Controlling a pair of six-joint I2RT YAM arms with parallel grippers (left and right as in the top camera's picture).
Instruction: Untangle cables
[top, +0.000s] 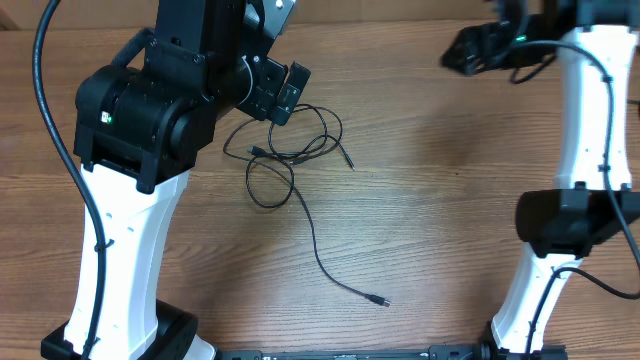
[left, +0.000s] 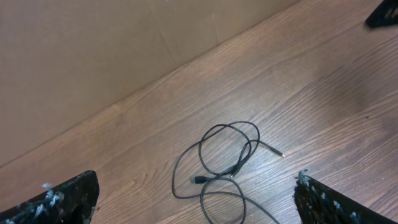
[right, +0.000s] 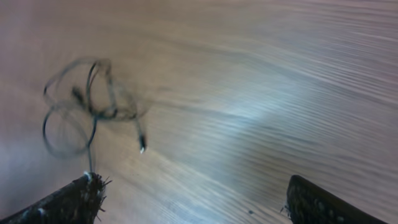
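A thin black cable (top: 290, 160) lies in tangled loops on the wooden table, with a long tail running to a plug (top: 378, 299) at the front. My left gripper (top: 285, 95) is open and empty, hovering above the loops' far left side. In the left wrist view the loops (left: 224, 158) lie between and ahead of the spread fingers (left: 196, 205). My right gripper (top: 470, 50) is open and empty at the far right, well away from the cable. The right wrist view is blurred and shows the loops (right: 87, 106) at the left, ahead of the fingers (right: 193, 199).
The wooden table (top: 450, 200) spreads to the right of the cable. A beige wall (left: 93, 50) stands behind the table in the left wrist view. The arm bases stand at the front left (top: 120, 280) and front right (top: 560, 260).
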